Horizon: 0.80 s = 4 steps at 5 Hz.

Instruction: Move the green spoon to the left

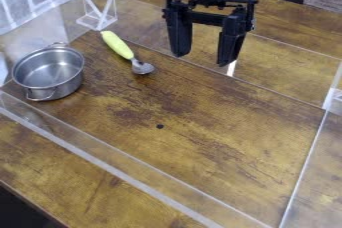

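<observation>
Worn wooden counter (201,122) with clear acrylic walls around the work area. The green spoon (126,53) lies flat near the back left, handle pointing up-left, metal bowl toward the gripper (205,48) (nothing touching it). Gripper hangs just right of the spoon, fingers spread apart, empty. A steel pot (48,72) sits further left.
</observation>
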Each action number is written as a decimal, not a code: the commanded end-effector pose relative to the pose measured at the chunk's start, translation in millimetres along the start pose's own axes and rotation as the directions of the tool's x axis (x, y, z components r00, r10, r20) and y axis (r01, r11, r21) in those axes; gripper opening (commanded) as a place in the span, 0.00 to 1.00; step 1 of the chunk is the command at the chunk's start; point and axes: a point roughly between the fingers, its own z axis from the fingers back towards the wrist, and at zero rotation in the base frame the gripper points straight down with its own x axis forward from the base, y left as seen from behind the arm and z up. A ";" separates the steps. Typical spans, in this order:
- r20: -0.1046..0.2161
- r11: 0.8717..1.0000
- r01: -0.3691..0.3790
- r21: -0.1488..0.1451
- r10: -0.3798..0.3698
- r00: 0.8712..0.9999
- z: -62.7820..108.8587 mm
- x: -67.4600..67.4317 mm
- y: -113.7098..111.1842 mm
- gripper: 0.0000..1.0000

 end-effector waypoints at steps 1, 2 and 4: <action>0.067 1.000 0.031 0.004 -0.031 0.997 20.0 -4.5 -10.4 1.00; 0.065 1.000 0.031 0.005 -0.031 0.997 18.8 -5.7 -11.0 1.00; 0.064 1.000 0.018 0.010 -0.018 0.998 18.1 -5.5 -6.1 1.00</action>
